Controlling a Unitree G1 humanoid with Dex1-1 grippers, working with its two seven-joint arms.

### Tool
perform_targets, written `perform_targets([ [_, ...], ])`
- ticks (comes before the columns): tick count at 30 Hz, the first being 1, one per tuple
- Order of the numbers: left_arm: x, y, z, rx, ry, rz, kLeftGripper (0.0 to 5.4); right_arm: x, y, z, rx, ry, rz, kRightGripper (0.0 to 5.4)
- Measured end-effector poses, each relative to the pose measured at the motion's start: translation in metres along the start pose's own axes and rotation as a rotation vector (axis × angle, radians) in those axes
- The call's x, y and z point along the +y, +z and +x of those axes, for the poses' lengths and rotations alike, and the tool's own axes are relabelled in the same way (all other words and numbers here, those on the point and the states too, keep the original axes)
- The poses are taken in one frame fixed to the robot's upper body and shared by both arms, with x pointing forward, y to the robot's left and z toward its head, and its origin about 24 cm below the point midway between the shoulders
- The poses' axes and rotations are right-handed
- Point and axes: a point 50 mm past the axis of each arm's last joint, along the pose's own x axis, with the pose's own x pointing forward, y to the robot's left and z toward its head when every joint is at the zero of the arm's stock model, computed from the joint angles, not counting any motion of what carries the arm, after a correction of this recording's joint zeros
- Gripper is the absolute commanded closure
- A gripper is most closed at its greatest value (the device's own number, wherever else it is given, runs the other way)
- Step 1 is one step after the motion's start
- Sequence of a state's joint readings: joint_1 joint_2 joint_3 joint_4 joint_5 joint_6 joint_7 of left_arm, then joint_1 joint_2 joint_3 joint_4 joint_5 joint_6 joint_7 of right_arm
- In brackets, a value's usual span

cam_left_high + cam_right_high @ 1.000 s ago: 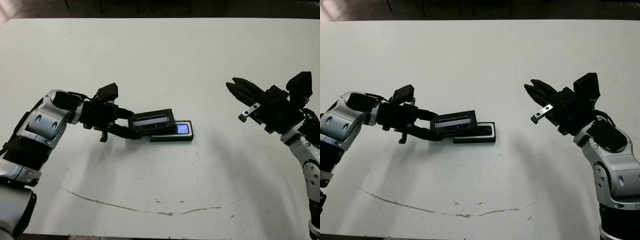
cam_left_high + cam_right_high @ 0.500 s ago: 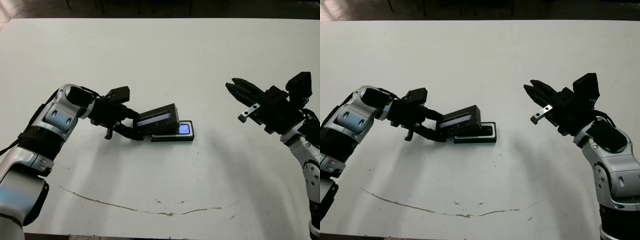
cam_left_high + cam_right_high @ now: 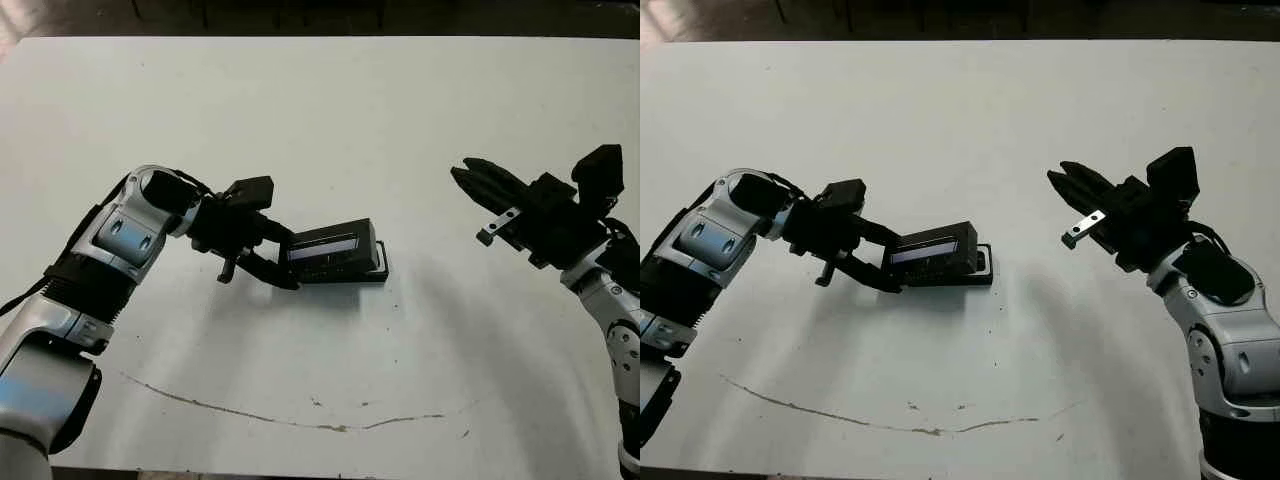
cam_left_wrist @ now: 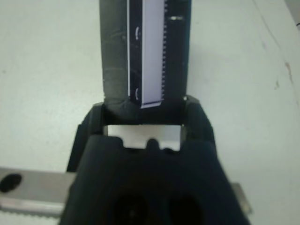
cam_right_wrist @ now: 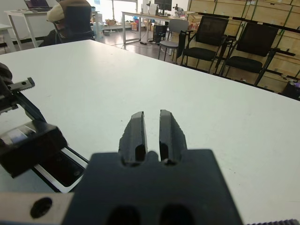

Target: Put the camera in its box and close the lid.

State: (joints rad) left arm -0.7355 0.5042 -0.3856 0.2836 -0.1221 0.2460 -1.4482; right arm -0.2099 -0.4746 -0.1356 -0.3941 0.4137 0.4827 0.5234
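Note:
My left gripper (image 3: 290,262) is shut on the lid (image 3: 335,250), a flat black cover with a silvery strip. It holds the lid tilted just above the box (image 3: 381,268), covering most of it. In the left wrist view the lid (image 4: 150,51) stands between the fingers (image 4: 101,119). The head views show only the box's right end, with the camera hidden under the lid. In the right wrist view the camera (image 5: 63,165) lies dark inside the white-lined box (image 5: 47,177), below the lid (image 5: 28,145). My right gripper (image 3: 462,172) hovers shut, well to the right, holding nothing.
A thin brown mark (image 3: 300,415) curves across the table near its front edge. Bare white table (image 3: 330,120) lies beyond and between the arms. In the right wrist view, black chairs (image 5: 211,40) and a seated person (image 5: 70,18) show past the table's far side.
My left gripper has carried the lid to the right, over the box, and the camera's blue screen is now covered. The right arm has not moved.

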Motion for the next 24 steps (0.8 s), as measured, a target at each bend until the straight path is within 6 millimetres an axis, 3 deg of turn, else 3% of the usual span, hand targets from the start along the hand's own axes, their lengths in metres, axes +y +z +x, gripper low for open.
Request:
perform_targets([
  [17, -0.009, -0.0056, 0.0063, 0.023, 0.187, -0.015, 3.99, 0.0023, -0.0022, -0.0004, 0.003, 0.011, -0.002, 5.4],
  [24, -0.0087, -0.0078, -0.0021, 0.1, 0.244, 0.01, 3.99, 0.0022, -0.0024, -0.0004, 0.004, 0.01, -0.005, 5.4],
])
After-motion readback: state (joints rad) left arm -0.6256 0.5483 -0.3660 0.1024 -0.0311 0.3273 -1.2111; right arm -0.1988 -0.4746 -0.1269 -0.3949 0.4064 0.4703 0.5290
